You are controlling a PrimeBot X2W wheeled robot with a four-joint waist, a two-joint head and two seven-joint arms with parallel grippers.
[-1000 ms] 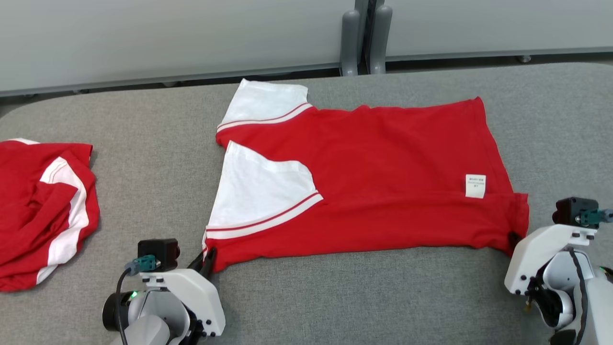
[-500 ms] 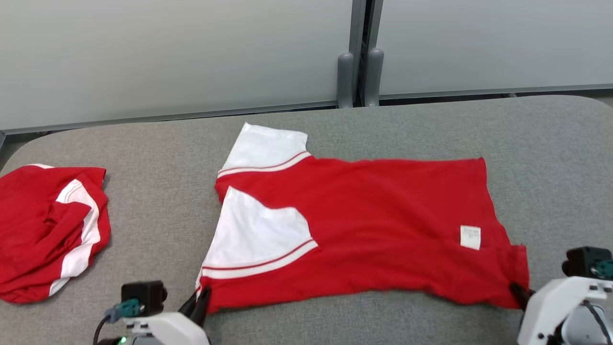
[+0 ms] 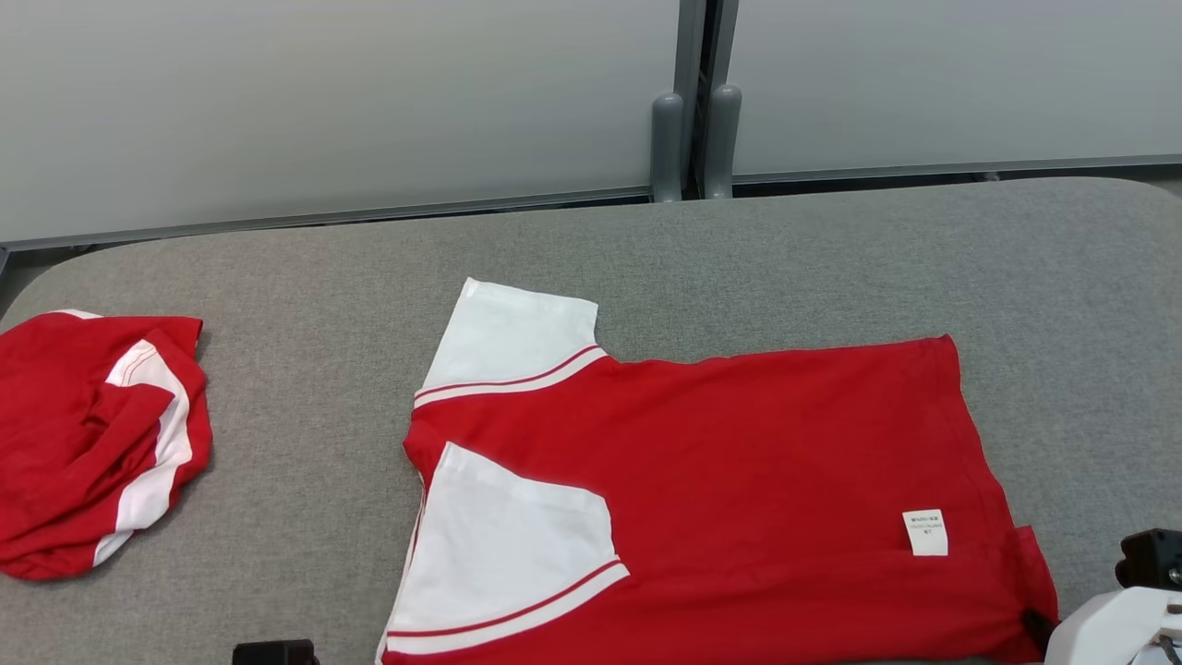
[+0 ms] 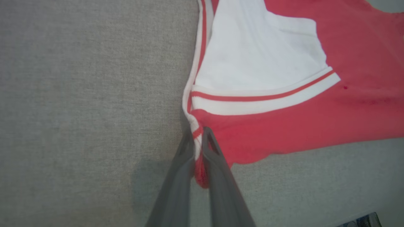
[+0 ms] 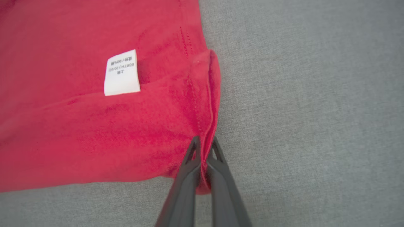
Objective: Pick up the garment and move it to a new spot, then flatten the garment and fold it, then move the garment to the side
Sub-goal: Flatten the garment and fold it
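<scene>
Garment [image 3: 720, 480], a red shirt with white sleeves, lies flat on the grey desk [image 3: 305, 277], long axis running left to right, its near edge stretched between the left gripper [image 4: 197, 138], pinching the sleeve-end corner, and the right gripper [image 5: 203, 148], pinching the hem corner.

Bright, soft, even light; shadows are faint and short. The head view is sharp across the grey desk [image 3: 785, 259]. In the left wrist view the near jaws are blurred, with a dim shadow on the desk beside them, and the red garment [image 4: 315, 119] looks washed and hazy. The right wrist view is crisper, its label [image 5: 122, 73] print almost readable.
</scene>
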